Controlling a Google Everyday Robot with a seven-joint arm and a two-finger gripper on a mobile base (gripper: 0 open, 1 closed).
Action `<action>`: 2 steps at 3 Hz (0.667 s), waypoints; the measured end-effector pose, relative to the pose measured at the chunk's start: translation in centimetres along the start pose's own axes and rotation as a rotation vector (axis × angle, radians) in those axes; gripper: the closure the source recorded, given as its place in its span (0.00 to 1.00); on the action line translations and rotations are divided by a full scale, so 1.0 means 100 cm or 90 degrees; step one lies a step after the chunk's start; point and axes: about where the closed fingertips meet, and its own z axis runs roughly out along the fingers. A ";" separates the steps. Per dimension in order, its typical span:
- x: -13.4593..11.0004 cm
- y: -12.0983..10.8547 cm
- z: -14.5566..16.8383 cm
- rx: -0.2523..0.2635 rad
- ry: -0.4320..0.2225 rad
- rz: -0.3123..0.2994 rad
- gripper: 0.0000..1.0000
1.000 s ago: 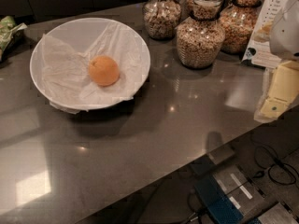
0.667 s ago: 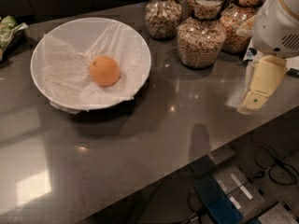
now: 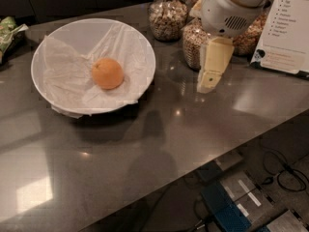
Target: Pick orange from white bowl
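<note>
The orange lies in the middle of the white bowl, on crinkled white paper. The bowl stands on the dark counter at the left. My gripper hangs from the white arm at the upper right, pointing down over the counter. It is to the right of the bowl, apart from it, and in front of the glass jars. One cream finger shows and nothing is seen held in it.
Several glass jars of grain stand at the back, right of the bowl. A white printed card stands at the far right. A green packet lies at the far left. The counter's front edge runs diagonally, with cables and boxes on the floor below.
My arm and gripper have moved left across the counter, from the right edge toward the bowl. The orange and bowl have not moved.
</note>
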 end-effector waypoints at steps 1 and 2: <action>-0.035 -0.022 0.011 0.008 -0.021 -0.055 0.00; -0.035 -0.022 0.011 0.008 -0.021 -0.055 0.00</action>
